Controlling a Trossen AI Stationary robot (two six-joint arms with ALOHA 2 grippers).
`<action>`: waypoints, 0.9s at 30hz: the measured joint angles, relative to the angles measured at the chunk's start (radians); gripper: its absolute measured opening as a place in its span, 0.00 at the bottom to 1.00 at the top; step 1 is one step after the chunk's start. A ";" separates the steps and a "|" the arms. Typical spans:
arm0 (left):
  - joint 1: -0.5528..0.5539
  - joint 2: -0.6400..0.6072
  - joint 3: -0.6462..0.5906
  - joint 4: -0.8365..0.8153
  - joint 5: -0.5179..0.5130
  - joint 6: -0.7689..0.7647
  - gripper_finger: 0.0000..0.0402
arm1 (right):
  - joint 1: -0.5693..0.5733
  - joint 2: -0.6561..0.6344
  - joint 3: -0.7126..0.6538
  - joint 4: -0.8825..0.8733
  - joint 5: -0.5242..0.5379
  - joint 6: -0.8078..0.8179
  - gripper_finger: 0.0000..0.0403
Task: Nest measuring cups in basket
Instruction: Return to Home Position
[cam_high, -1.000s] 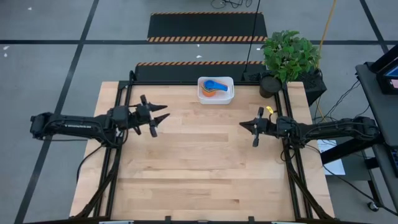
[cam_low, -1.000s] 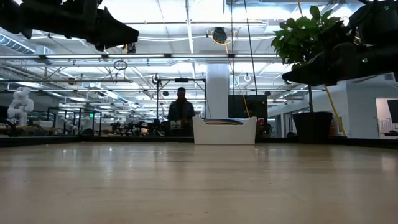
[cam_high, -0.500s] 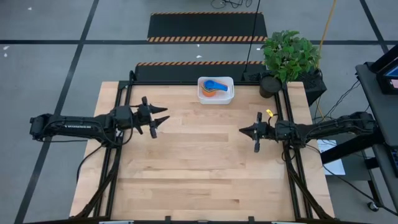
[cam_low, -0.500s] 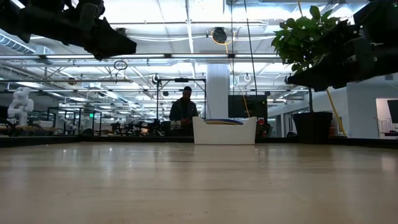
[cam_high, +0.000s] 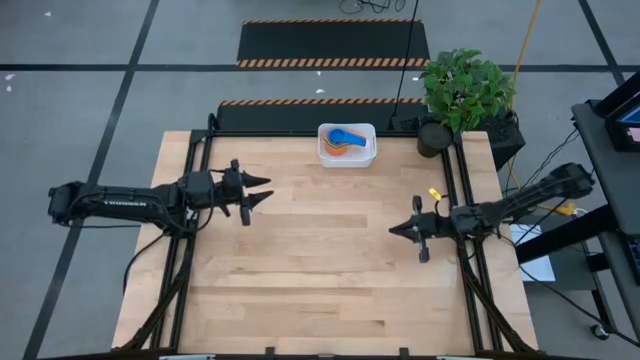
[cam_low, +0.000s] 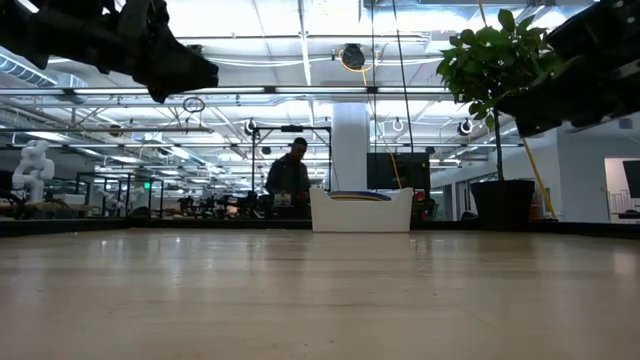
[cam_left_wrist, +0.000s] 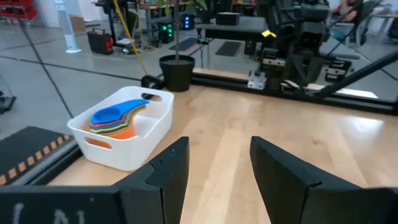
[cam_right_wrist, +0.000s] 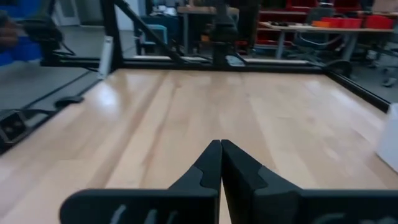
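The white basket (cam_high: 347, 145) stands on the table near its far edge, with the measuring cups (cam_left_wrist: 118, 119) stacked one inside another in it, a blue one on top. My left gripper (cam_high: 262, 188) hovers open above the table's left part, pointing toward the right, with nothing between its fingers. My right gripper (cam_high: 392, 230) hovers shut above the table's right part, pointing left, holding nothing. In the low view the basket (cam_low: 360, 210) sits far back at the middle.
A potted plant (cam_high: 462, 95) in a black pot stands at the table's far right corner. Black frame rails run along the table's left and right sides. A person (cam_low: 290, 180) stands in the room beyond the far edge. Bare wood lies between the arms.
My right gripper has swung toward the table's near edge, staying shut and level above the table. My left gripper has rolled a little about its own axis while staying in place. The basket and cups have not moved.
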 joint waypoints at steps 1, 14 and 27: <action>-0.007 0.000 0.000 0.000 0.000 -0.002 0.44 | 0.012 -0.019 0.000 -0.014 0.000 0.000 0.00; -0.066 0.000 0.000 -0.007 -0.004 -0.001 0.44 | 0.054 -0.360 -0.001 -0.242 -0.003 -0.110 0.00; -0.070 0.000 0.000 -0.003 -0.024 0.022 0.44 | -0.078 -0.583 -0.001 -0.385 -0.136 -0.187 0.00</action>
